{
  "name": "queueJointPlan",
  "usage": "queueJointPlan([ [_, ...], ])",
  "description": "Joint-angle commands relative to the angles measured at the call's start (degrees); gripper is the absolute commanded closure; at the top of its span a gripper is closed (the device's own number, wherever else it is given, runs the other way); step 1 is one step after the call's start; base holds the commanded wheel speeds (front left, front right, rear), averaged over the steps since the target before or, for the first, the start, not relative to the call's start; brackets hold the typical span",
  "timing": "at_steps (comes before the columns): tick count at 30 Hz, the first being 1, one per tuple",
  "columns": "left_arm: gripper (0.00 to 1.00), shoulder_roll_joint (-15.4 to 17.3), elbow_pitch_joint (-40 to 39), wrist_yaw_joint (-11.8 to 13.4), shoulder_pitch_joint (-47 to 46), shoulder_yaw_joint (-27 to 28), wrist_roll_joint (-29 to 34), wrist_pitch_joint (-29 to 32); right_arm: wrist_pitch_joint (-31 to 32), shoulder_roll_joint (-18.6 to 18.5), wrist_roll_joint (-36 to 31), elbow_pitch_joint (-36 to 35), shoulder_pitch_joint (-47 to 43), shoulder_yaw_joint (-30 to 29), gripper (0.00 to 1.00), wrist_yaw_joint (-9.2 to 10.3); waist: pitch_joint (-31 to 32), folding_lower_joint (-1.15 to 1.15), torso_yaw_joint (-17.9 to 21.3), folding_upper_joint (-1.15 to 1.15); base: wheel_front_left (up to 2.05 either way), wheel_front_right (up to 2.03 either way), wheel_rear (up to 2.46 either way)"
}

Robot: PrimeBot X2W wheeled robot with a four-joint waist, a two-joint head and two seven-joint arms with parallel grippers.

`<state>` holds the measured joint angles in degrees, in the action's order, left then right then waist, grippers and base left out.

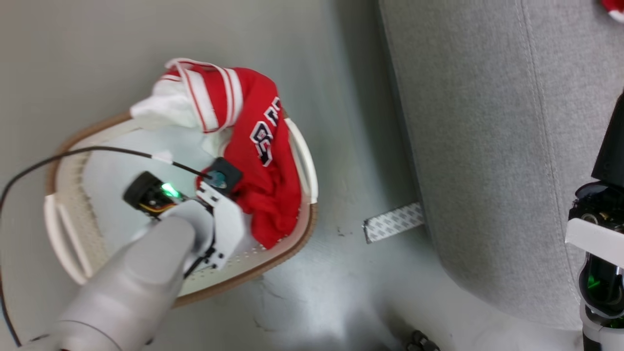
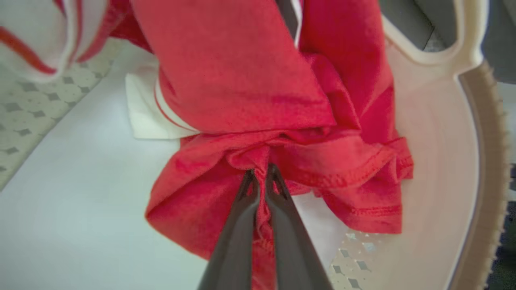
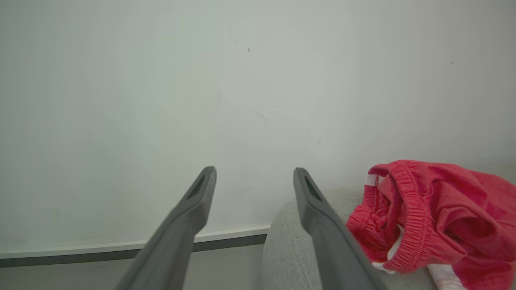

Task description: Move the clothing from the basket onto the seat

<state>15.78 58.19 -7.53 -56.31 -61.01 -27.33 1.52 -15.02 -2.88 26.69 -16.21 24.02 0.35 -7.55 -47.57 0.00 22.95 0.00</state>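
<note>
A red jersey (image 1: 265, 195) is laid lengthwise over the basket (image 1: 307, 165), striped cuff at the far rim, pinched by the left fingers (image 2: 242, 225); right fingers (image 3: 189, 213) are spread, empty.

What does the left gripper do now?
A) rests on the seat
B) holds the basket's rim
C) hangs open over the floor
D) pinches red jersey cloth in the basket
D: in the left wrist view the left gripper is shut on a fold of the red jersey, inside the basket.
</note>
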Motion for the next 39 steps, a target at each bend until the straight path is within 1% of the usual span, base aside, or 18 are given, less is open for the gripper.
queueJointPlan([
  [1,1.00,-0.4,-0.2,0.1,0.6,-0.3,-1.2,-1.0,-0.1,0.1,-0.7,0.2,0.1,-0.2,0.00,0.13,1.3,0.00,-1.3,0.00,0.00,0.00,0.00],
  [6,1.00,-2.5,-1.0,0.1,1.8,-1.6,-3.2,-5.0,-0.1,0.1,-2.2,0.7,-0.5,-1.0,0.00,0.13,4.7,0.00,-3.6,0.00,0.00,0.00,0.00],
  [9,1.00,-4.3,-1.4,0.1,3.0,-2.8,-4.7,-8.1,-0.1,0.1,-3.3,1.7,-1.4,-1.6,0.00,0.13,8.1,0.00,-5.3,0.00,0.00,0.00,0.00],
  [13,1.00,-5.8,-2.4,0.1,4.5,-3.7,-6.7,-12.2,-0.1,0.1,-4.2,2.8,-2.4,-2.0,0.00,0.13,12.7,0.00,-7.1,0.00,0.00,0.00,0.00],
  [19,1.00,-7.1,-5.1,0.1,6.1,-3.3,-10.8,-15.7,-0.1,0.0,-5.0,4.8,-4.5,-3.0,0.00,0.13,19.9,0.00,-9.7,0.00,0.00,0.00,0.00],
  [25,1.00,-6.8,-9.6,0.1,8.0,-1.0,-12.4,-16.7,-0.1,0.0,-5.3,6.7,-6.8,-4.1,0.00,0.13,27.1,0.00,-11.8,0.00,0.00,0.00,0.00],
  [29,1.00,-6.3,-15.2,0.4,10.4,1.8,-11.3,-16.7,-0.1,0.0,-6.0,8.5,-9.1,-4.4,0.00,0.13,32.4,0.00,-13.1,0.00,0.00,0.00,0.00],
  [33,1.00,-5.8,-20.4,1.2,13.2,4.6,-10.8,-16.7,-0.1,0.0,-4.7,10.2,-11.8,-3.9,0.00,0.13,37.6,0.00,-14.3,0.00,0.00,0.00,0.00],
  [34,1.00,-5.6,-21.5,1.4,13.8,5.1,-10.9,-16.7,-0.1,0.0,-3.5,10.5,-12.4,-3.5,0.00,0.13,38.6,0.00,-14.5,0.00,0.00,0.00,0.00],
  [39,1.00,-4.7,-26.6,2.6,15.3,7.4,-11.2,-16.7,-0.1,0.0,-2.4,12.6,-15.2,-1.3,0.00,0.13,43.5,0.00,-15.7,0.00,0.00,0.00,0.00],
])
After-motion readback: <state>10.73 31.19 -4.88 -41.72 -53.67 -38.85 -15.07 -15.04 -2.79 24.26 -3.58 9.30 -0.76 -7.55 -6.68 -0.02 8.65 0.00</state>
